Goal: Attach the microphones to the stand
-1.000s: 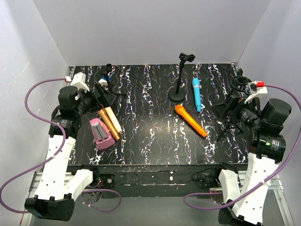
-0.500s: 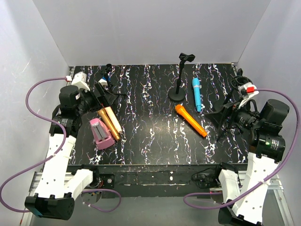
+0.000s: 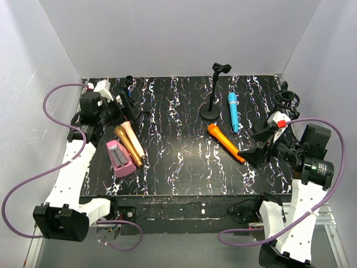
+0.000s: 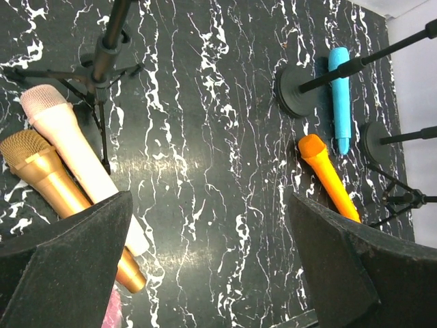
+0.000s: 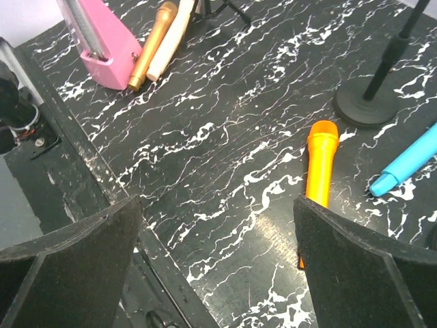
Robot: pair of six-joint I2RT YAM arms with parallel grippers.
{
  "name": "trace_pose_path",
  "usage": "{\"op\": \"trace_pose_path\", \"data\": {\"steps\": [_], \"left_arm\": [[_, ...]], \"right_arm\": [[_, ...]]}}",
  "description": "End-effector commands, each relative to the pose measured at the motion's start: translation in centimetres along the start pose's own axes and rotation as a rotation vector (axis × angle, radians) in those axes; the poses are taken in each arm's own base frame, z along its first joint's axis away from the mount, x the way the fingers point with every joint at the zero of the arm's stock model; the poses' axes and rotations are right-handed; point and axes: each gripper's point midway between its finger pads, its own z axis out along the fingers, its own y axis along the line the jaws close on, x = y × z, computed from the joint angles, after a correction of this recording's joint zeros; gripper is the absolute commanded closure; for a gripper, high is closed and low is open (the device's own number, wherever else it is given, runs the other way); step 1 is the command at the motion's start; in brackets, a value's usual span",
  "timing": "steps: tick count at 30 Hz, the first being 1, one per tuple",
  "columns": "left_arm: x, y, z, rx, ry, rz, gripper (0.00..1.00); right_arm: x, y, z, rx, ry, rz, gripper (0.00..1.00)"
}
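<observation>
On the black marbled table (image 3: 178, 167) the four microphones all lie flat. The cyan microphone (image 3: 232, 111) lies just right of the round base of the clip-topped stand (image 3: 212, 95), far of centre. The orange microphone (image 3: 226, 143) lies on a slant nearer, its head toward the stand's base. At the left, the pale pink microphone (image 3: 134, 138) and the golden-brown microphone (image 3: 127, 145) lie side by side, touching, heads toward the far side, with a flat pink box (image 3: 120, 158) just beside their near ends. The left arm runs up the left edge from its near base and bends at the elbow, its wrist turned rightward. The left gripper (image 3: 125, 109) hangs over the far-left corner near the heads of that pair, beside a small tripod stand (image 3: 128, 84), its jaws spread wide on nothing. The right arm rises from the near right and folds inward, and the right gripper (image 3: 254, 146) points left, close to the orange microphone's near end, jaws likewise wide apart and holding nothing.
</observation>
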Motion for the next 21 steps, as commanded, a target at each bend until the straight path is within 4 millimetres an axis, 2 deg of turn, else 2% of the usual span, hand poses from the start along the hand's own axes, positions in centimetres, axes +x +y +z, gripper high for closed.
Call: {"op": "trace_pose_path", "data": {"steps": [1,8,15,21], "left_arm": [[-3.2,-0.4,0.7,-0.011,-0.065,0.074,0.02],[-5.0,1.9,4.7,-0.103,-0.055,0.140,0.02],[-7.8,1.8,7.5,-0.043,-0.188,0.296,0.02],[-7.7,2.2,8.9,0.012,-0.264,0.432,0.09]], "right_arm": [[0.8,0.9,0.4,-0.073,-0.026,-0.045,0.02],[1.1,1.4,0.8,-0.126,-0.052,-0.032,0.02],[0.9,1.4,1.0,-0.158,-0.070,-0.018,0.02],[0.8,1.2,1.2,-0.165,-0.076,-0.020,0.02]]}}
